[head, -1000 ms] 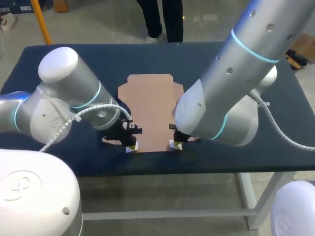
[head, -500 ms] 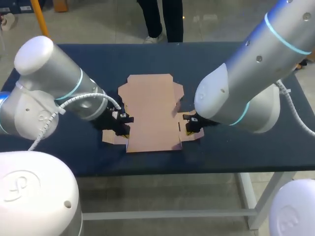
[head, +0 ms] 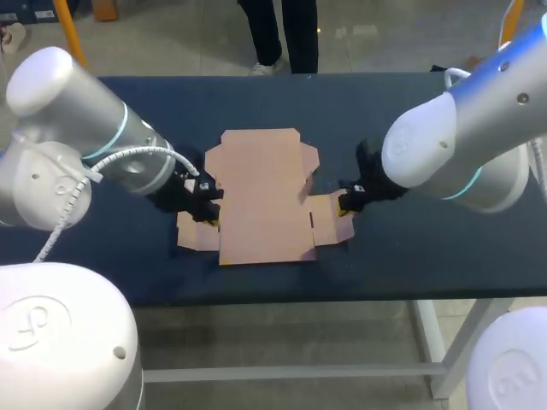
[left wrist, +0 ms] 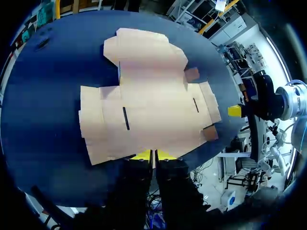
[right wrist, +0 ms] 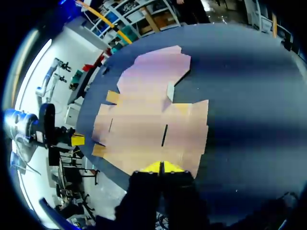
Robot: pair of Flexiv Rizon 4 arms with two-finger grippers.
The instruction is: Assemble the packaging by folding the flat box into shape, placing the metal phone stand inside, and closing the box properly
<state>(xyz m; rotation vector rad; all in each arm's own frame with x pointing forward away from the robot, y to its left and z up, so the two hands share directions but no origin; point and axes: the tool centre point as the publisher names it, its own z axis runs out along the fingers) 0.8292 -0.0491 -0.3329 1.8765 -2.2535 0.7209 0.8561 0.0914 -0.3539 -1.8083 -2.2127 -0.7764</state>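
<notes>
Presently the flat box (head: pixel 265 201) lies unfolded on the table (head: pixel 410 248), roughly central, with its long axis running away from the robot and its near end close to the near edge of the table. Two side flaps project from the near half of the blank: the left flap (head: pixel 195 232) and the right flap (head: pixel 329 224).

Position of end effectors: the left gripper (head: pixel 208 220) stands at the inner edge of the left flap, and the right gripper (head: pixel 344 205) at the outer edge of the right flap. The centre panel therefore lies between the two, each arm being nearer its own flap and the left better placed for the centre panel.

State of end effectors: in each wrist view the yellow tips are drawn together with only a hairline between them, and nothing shows gripped in that seam. The cardboard edge appears just at the tips, and the whole blank spreads ahead of the fingers (whether the tips touch the board or are just clear of it cannot be told).

Assessment: folding has not begun, since every main panel lies flat. The coming move appears to turn on each flap's outer edge, which only the right gripper stands at; raising it would call for a purchase at or under that edge.

Item outstanding: the metal phone stand is not seen in any view.
</notes>
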